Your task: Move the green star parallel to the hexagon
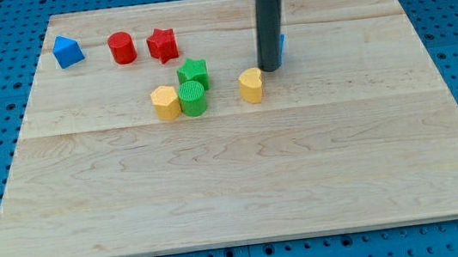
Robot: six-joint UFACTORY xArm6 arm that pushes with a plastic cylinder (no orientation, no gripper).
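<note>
Camera view showed the wooden surface (244, 187) with its near half bare and all the blocks gathered toward the view's top. Nearest among them lay a row of three: a yellow block (165, 102) that looked like the hexagon, a green cylinder (193, 99) touching its right side, and, apart to the view's right, a second yellow block (251, 84) whose shape I could not settle. Just behind the green cylinder, touching it, sat the green star (193, 71), the thing to be moved. My tip (271, 67) stood well to the right of the star, just behind and to the right of the second yellow block, with a blue block (282, 47) mostly hidden behind the rod. Farthest off, along the top left, were a red star (162, 44), a red cylinder (122, 48) and a blue block (67, 51) of a pointed shape. The rig had no jaws, so nothing was held. I judged the approach step was in hand, the star untouched. The next move seemingly called for bringing the tip around behind the star without nudging the second yellow block, then pushing it level with the hexagon while sparing the green cylinder.
</note>
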